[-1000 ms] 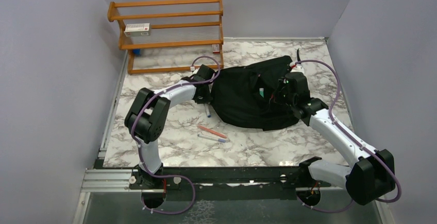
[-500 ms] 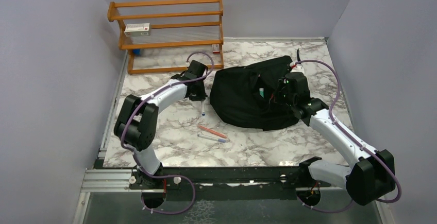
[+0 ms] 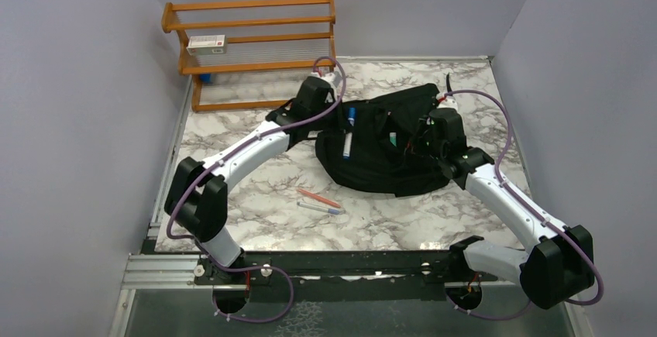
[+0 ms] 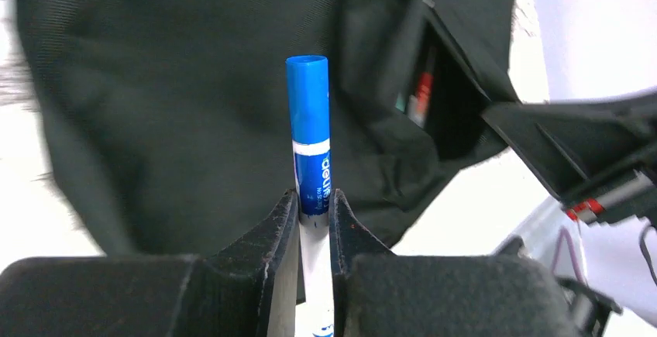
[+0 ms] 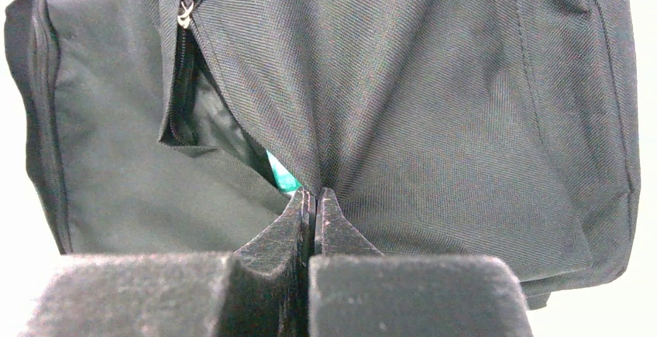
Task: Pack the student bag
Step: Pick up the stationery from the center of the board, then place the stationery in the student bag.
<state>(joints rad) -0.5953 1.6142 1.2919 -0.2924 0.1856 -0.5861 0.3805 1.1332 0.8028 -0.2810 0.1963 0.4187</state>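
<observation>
Left wrist view: my left hand [image 4: 314, 204] is clamped on a blue-capped marker [image 4: 308, 120] above the black backpack [image 4: 170, 97] lying on the desk [image 3: 403, 221]. My right hand [image 5: 313, 200] pinches the backpack's fabric shut-tight, I reckon so the pocket gapes.

The top external camera looks down from above and behind the arm bases, taking in the whole marble tabletop [image 3: 403, 221], the wooden rack [image 3: 256, 50] at the far wall and the black backpack [image 3: 380, 155]. Each wrist camera sits just behind its own gripper and looks along the fingers at close range. The left gripper [image 4: 314, 205] has a blue-capped marker [image 4: 307, 120] before the backpack, while the right gripper [image 5: 312, 201] view is filled with its fabric. All three views share the backpack.
</observation>
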